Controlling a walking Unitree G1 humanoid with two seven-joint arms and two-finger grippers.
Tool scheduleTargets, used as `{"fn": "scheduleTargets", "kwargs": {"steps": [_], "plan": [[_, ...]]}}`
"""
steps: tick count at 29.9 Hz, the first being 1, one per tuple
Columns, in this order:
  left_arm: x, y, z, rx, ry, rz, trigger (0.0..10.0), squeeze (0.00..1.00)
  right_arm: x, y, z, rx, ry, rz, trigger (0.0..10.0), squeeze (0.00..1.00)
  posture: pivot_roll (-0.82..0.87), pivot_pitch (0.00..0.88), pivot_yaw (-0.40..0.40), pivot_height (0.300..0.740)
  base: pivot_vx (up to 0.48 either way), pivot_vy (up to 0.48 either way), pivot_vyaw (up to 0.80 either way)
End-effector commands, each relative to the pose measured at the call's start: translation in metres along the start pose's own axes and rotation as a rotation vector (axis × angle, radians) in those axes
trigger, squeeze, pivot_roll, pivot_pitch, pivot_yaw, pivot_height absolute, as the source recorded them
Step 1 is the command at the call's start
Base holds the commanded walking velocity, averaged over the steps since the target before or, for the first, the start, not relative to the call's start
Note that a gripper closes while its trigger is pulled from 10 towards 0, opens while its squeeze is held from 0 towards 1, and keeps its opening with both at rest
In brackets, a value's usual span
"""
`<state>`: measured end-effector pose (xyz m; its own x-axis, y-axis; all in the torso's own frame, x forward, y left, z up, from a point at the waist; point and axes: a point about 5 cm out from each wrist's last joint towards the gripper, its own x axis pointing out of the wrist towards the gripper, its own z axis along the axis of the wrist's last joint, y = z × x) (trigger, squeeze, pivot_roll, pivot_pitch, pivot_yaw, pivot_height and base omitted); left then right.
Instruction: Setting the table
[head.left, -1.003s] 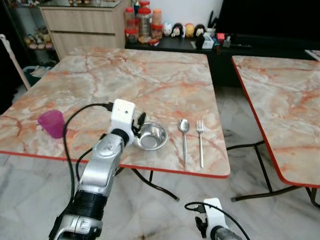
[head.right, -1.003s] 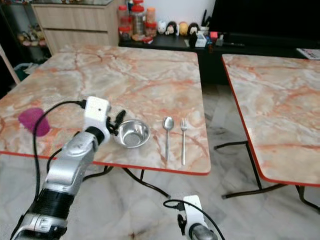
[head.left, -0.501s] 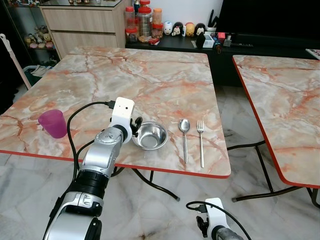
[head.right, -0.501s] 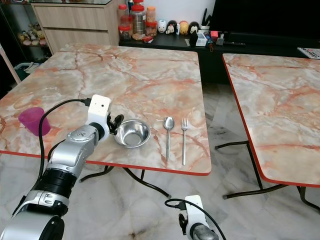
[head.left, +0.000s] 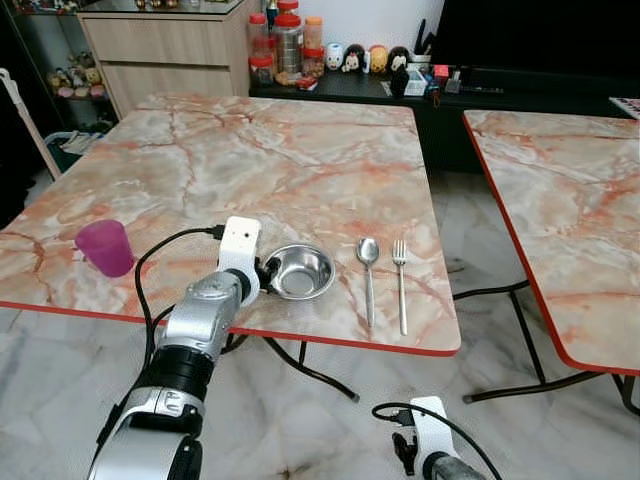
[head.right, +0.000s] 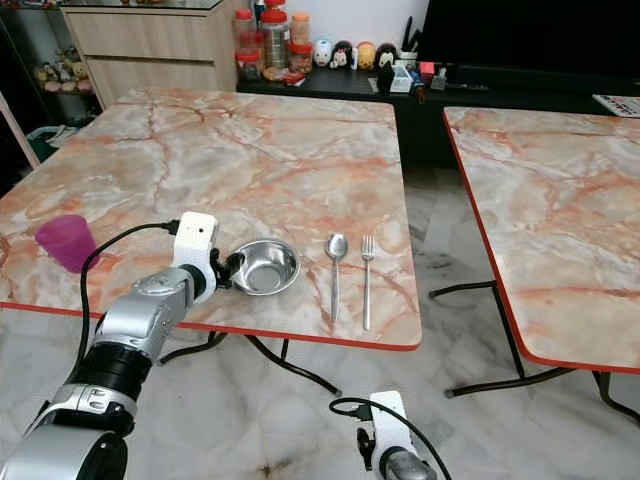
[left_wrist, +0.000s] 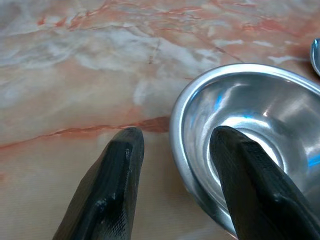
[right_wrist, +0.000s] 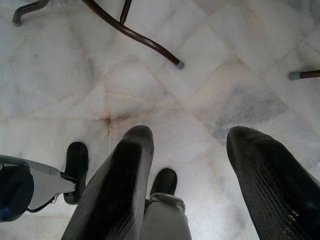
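A steel bowl (head.left: 300, 271) sits near the front edge of the marble table (head.left: 300, 150). A spoon (head.left: 368, 265) and a fork (head.left: 400, 280) lie side by side just right of it. A purple cup (head.left: 105, 247) stands at the table's front left. My left gripper (head.left: 266, 272) is open at the bowl's left rim. In the left wrist view its fingers straddle the bowl (left_wrist: 260, 110), one inside and one outside on the tabletop. My right gripper (right_wrist: 190, 132) hangs open over the floor below the table.
A second marble table (head.left: 560, 200) stands to the right across a gap of tiled floor. A dark low cabinet with jars and figurines (head.left: 290, 40) and wooden drawers (head.left: 170, 45) line the back wall. Curved metal table legs (head.left: 310, 365) run under the front edge.
My left arm has dropped lower and drawn back a little toward the table's front edge, its gripper staying at the bowl's left rim. The bowl, spoon, fork and cup have stayed put.
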<state>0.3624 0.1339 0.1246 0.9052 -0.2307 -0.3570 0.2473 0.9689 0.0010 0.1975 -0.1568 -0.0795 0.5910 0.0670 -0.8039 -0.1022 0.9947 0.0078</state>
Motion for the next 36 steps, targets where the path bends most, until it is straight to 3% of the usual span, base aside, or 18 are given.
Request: {"fn": "scheduleTargets", "kwargs": {"steps": [1,23,25,26,36], "plan": [[0.0,0.002,-0.005,-0.019,0.022,0.001,10.0,0.0,0.0,-0.001,0.002,0.017,-0.003,-0.005,10.0,0.0,0.06,0.0,-0.02,0.732,0.0,0.0,0.0],[0.002,-0.003,-0.018,-0.04,0.095,-0.056,10.0,0.0,0.0,0.001,0.0,0.026,-0.001,0.002,10.0,0.0,0.06,0.0,-0.016,0.732,0.0,0.0,0.0],[0.002,-0.002,-0.018,-0.041,0.092,-0.054,9.5,0.0,0.0,0.002,0.0,0.026,-0.001,0.002,10.0,0.0,0.06,0.0,-0.015,0.732,0.0,0.0,0.0],[0.002,-0.001,-0.018,-0.045,0.089,-0.052,0.0,0.0,0.0,0.002,0.0,0.027,-0.001,0.002,10.0,0.0,0.06,0.0,-0.014,0.732,0.0,0.0,0.0],[0.002,0.0,-0.017,-0.059,0.081,-0.053,0.0,0.0,0.0,0.002,0.0,0.022,0.002,0.002,10.0,0.0,0.07,0.0,-0.015,0.732,0.0,0.0,0.0]]}}
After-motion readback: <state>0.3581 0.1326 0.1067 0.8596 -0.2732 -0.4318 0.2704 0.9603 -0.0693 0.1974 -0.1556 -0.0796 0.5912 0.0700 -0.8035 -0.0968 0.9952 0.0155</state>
